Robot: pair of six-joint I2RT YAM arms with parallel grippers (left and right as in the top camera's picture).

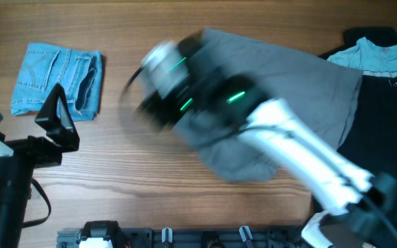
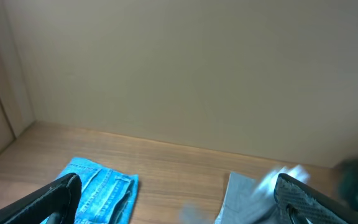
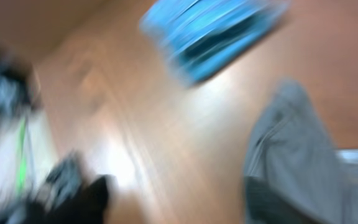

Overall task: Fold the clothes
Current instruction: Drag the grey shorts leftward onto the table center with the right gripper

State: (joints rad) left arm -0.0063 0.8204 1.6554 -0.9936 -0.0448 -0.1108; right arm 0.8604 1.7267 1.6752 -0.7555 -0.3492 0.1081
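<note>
The grey pants (image 1: 302, 76) lie crumpled on the wooden table right of centre, and my right arm sweeps over them in heavy motion blur. My right gripper (image 1: 147, 86) is past their left edge, above bare wood. In the right wrist view its two dark fingers stand wide apart, open, with only table between them (image 3: 179, 199); the pants (image 3: 297, 149) lie by the right finger. My left gripper (image 1: 59, 114) hovers open near the table's left edge. In its own view (image 2: 182, 208) nothing sits between the fingers, and the pants' edge (image 2: 241, 199) shows at lower right.
Folded light-blue denim shorts (image 1: 54, 76) lie at the far left, just beyond my left gripper, and also show as shorts (image 2: 101, 193) and shorts (image 3: 210, 31). A black garment (image 1: 384, 124) with a pale-blue shirt (image 1: 378, 55) on it lies at the right edge.
</note>
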